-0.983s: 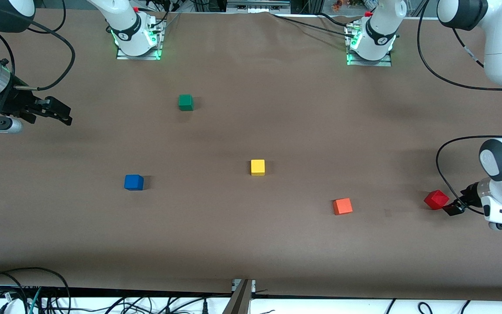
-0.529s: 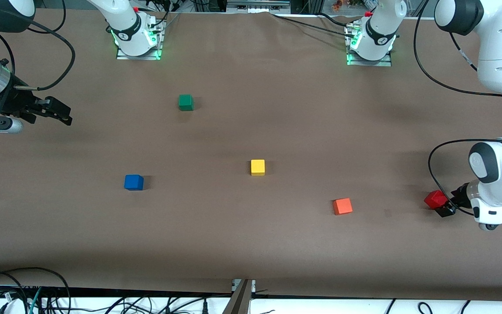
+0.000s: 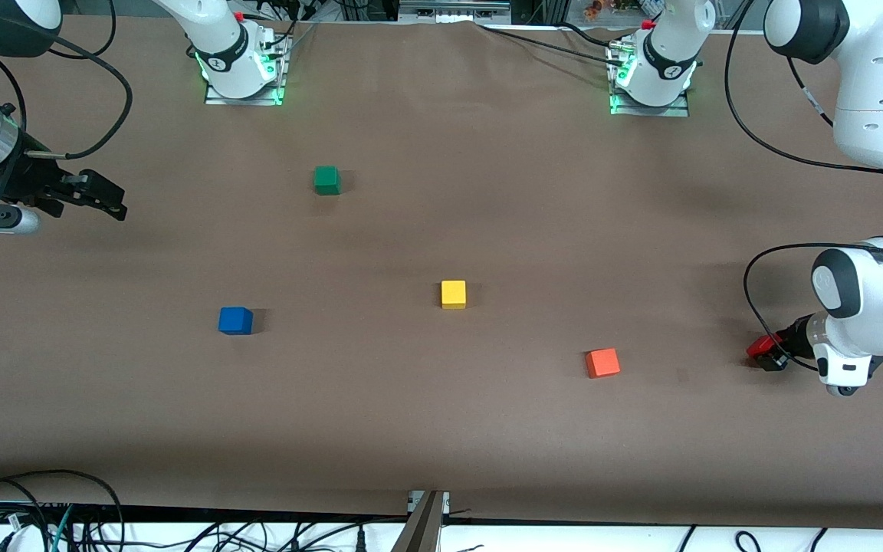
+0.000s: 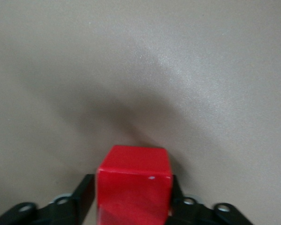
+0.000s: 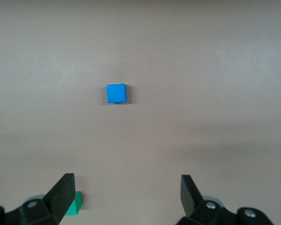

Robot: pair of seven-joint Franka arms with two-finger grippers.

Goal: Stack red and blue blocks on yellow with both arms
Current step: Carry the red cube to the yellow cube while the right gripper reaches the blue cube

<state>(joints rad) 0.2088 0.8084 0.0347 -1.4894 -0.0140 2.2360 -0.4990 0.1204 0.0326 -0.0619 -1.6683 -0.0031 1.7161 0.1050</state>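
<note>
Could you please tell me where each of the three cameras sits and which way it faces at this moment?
Front view: high, facing both arms' bases; shows the table, right gripper waiting, left gripper.
Left wrist view: on the left wrist, looking at the red block between its fingers.
Right wrist view: above the blue block, own fingers spread.
Shared with front: red block, blue block.

A green cube [image 3: 326,180] sits on the brown table [image 3: 441,429] toward the right gripper's [image 3: 104,201] end, well apart from it. An orange cube [image 3: 602,363] sits nearer the front camera, toward the left gripper [image 3: 769,354], apart from it
</note>
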